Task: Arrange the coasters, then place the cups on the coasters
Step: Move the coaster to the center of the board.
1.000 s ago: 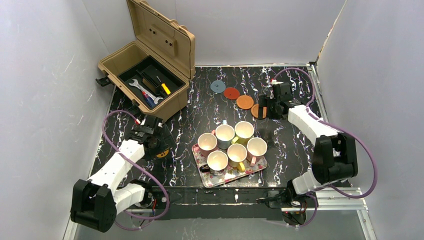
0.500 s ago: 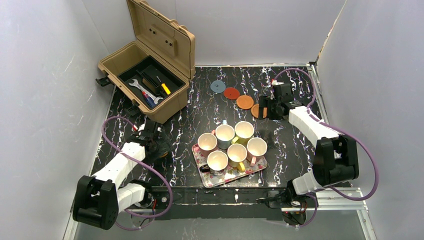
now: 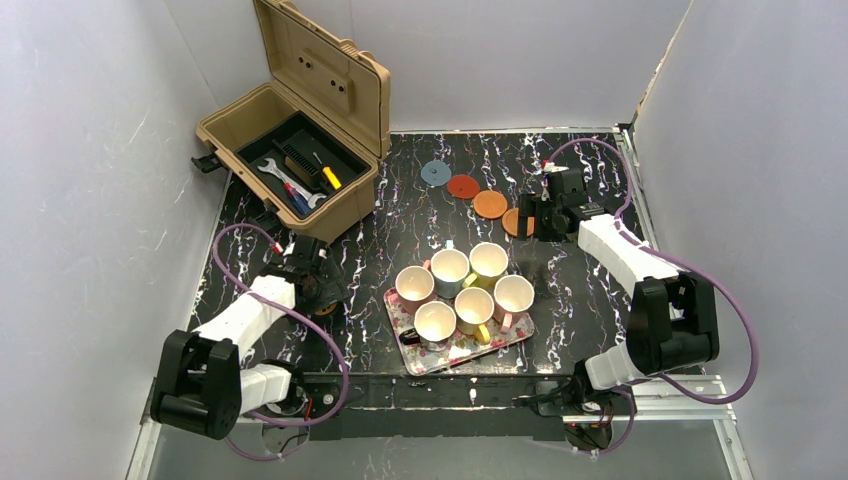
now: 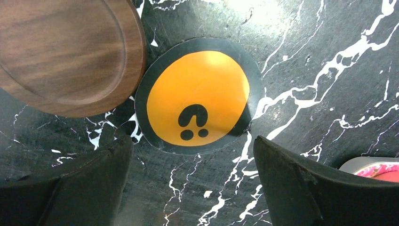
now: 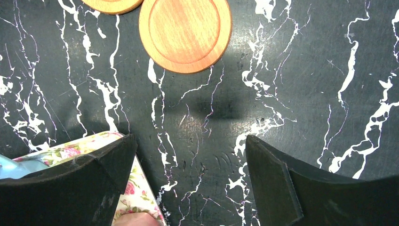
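The black, white-veined table [image 3: 420,215] is carrying a tan toolbox [image 3: 300,150], which is lying open well beyond the left gripper [image 4: 193,183]. Just ahead of that gripper, a brown coaster [image 4: 66,52] and a black-rimmed yellow coaster [image 4: 197,94] are lying flat, their edges meeting. A floral tray [image 3: 455,352] is sitting between the two grippers. Four more coasters are lying in a row leading away from the right gripper [image 5: 188,183]: the pale orange coaster [image 5: 185,34] nearest, then the orange coaster [image 3: 489,204], the red coaster [image 3: 462,186] and the blue-grey coaster [image 3: 435,173].

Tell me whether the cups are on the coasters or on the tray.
On the floral tray. All six cups stand upright, clustered on it; the coasters in view lie bare on the table.
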